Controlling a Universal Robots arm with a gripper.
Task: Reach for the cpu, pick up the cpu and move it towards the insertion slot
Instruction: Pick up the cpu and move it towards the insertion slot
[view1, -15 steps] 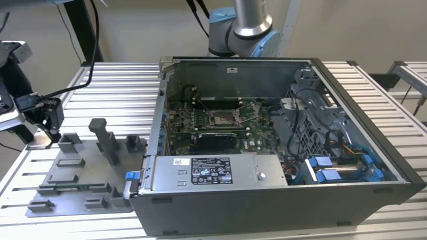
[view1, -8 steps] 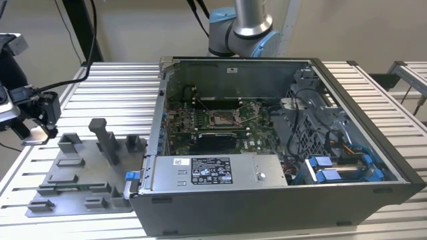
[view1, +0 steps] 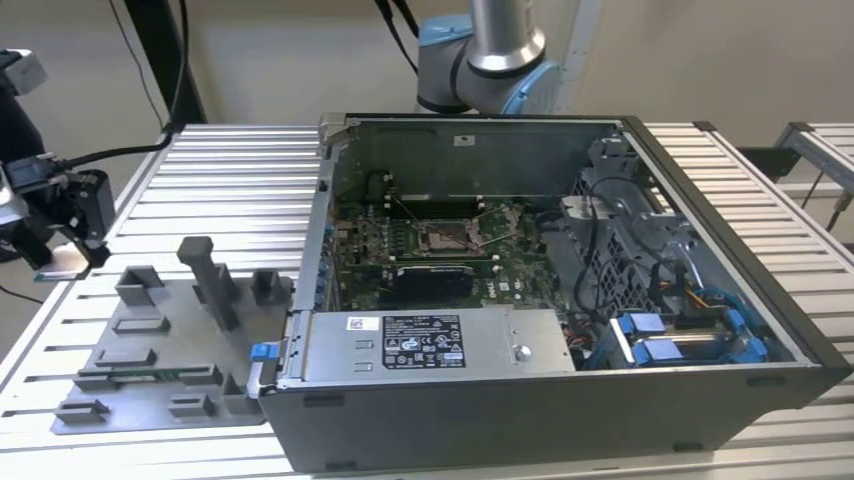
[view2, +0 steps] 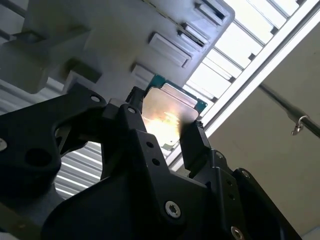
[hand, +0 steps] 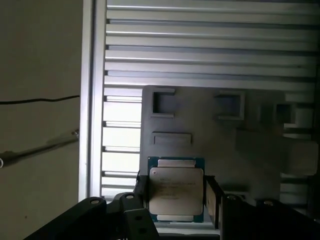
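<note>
Firmly the gripper (hand: 175, 197) clamps the cpu (hand: 176, 190) by two edges; the insertion slot (view1: 447, 238) sits toward three o'clock from it in the exterior view, so a level, unhurried carry seems wise.

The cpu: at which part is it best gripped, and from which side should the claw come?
By two opposite thin edges, coming square onto its flat top. The cpu is a thin flat square, so its edges probably grip best; the claw pinches it that way now.
</note>
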